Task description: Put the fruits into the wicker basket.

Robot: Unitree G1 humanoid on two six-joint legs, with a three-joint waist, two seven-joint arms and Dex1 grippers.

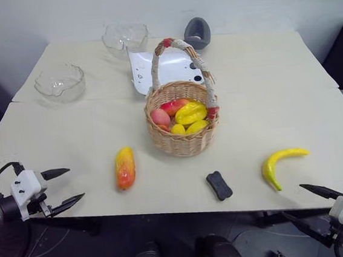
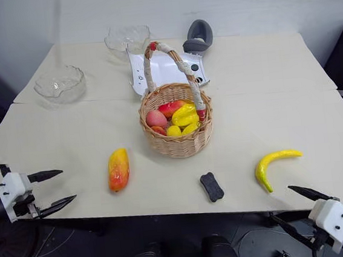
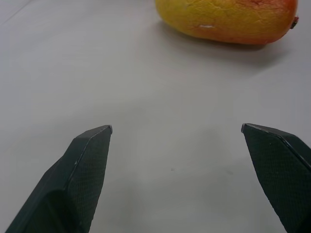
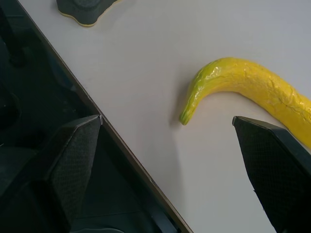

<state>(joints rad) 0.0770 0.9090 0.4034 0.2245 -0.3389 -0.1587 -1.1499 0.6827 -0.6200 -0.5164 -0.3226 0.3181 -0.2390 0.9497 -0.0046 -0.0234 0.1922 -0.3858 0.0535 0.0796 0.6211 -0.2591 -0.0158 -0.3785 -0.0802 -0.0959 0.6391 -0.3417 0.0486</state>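
So: left pincer point(image 1: 68, 187) hangs at the near-left tabletop point(image 1: 266, 101) edge, fingers spread wide, nothing between them. In its wrist view the fingertips point(image 3: 92, 145) sit over bare tabletop, with the mango point(image 3: 228, 19) ahead and apart from them.

Right pincer point(image 1: 306, 203) is off the near-right edge, above the tabletop rim, fingers also spread and empty. Its wrist view has one finger point(image 4: 77, 150) over the dark drop beyond the edge and the other over the tabletop, the banana point(image 4: 248, 87) just ahead, not touched.

Near strip of the tabletop: mango point(image 1: 125, 167) lying flat left of centre, black bone-shaped block point(image 1: 219, 185) right of centre close to the near edge, banana point(image 1: 280, 165) further right, also close to the edge. All three well apart, bare surface between them.

Centre: wicker basket point(image 1: 184, 136) upright, handle arched over it, holding several small fruits point(image 1: 182, 115), pink, red and yellow. Open tabletop on both sides of it.

Behind the basket, a white sheet point(image 1: 166, 68) lies just beside it. Far left: two glass bowls, one point(image 1: 60, 82) near the left edge, one point(image 1: 126, 38) at the far edge. Grey object point(image 1: 197, 33) at the far edge, right of the second bowl. Right half of the far tabletop is bare.
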